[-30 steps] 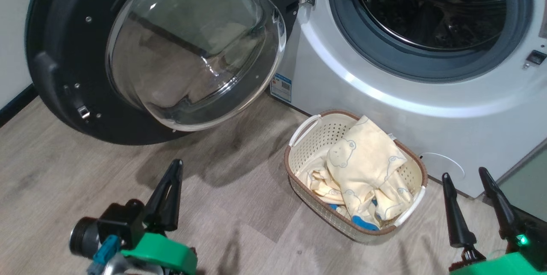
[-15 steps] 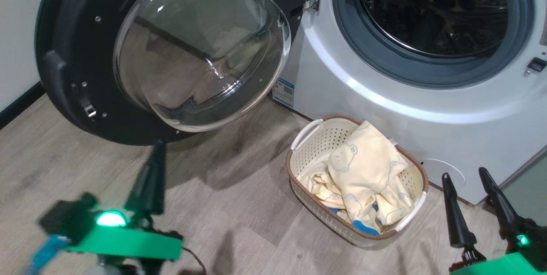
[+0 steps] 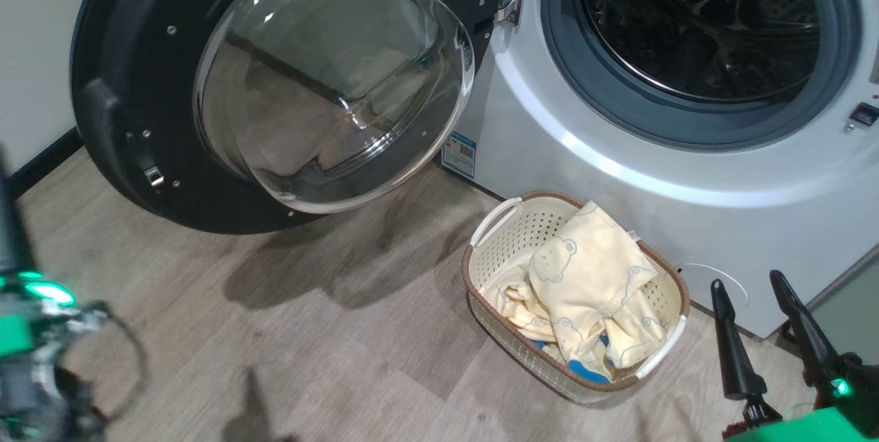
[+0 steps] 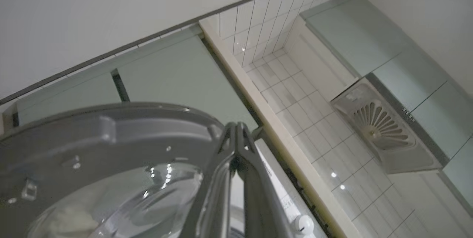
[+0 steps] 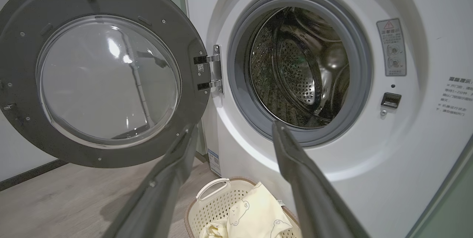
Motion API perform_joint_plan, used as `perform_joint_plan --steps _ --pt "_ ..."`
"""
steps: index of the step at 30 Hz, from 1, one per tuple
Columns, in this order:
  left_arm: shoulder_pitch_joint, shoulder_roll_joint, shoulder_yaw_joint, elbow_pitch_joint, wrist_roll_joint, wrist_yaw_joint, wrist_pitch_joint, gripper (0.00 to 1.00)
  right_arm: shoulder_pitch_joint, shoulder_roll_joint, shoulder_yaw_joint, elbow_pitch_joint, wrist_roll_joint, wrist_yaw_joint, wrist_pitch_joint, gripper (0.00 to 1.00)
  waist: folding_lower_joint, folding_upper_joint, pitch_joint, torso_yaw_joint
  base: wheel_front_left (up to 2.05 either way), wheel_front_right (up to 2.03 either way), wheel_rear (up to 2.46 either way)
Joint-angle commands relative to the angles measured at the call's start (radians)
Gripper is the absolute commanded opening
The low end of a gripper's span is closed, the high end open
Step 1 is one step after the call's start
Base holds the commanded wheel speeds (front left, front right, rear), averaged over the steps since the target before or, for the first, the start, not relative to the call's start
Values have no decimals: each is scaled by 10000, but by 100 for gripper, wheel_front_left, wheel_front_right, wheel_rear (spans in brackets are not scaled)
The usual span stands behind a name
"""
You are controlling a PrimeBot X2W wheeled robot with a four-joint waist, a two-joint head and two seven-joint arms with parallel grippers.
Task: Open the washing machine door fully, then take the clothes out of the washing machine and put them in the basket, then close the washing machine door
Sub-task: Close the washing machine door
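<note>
one washer, one door, one basket

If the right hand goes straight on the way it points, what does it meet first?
Likely the washing machine: the right hand lines up on the lower left of its grey rubber ring, not the drum. Depth is unclear.
</note>
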Motion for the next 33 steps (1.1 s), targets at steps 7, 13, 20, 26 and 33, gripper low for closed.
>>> perform_joint_plan --steps 7,13,20,26,33 --pt "-1461 1245 1657 643 -1657 94 607 0 -98 -232 85 -375 13 35 -67 100 0 0 75 16 0 0 0" --pt "-2334 2322 2088 2065 -2093 464 1069 0 -117 -273 86 -410 11 35 -67 100 0 0 153 -9 0 0 0" --pt "-3388 3694 2324 4677 -2485 886 1768 0 -179 -367 128 -417 3 35 -67 100 0 0 242 -177 0 0 0" --pt "-4310 4557 2222 6789 -2740 1145 2367 0 -246 -480 135 -420 -4 35 -67 100 0 0 342 -403 0 0 0" --pt "-5122 5097 1781 8458 -2761 1187 2964 0 -323 -595 152 -451 -6 35 -67 100 0 0 479 -669 0 0 0"
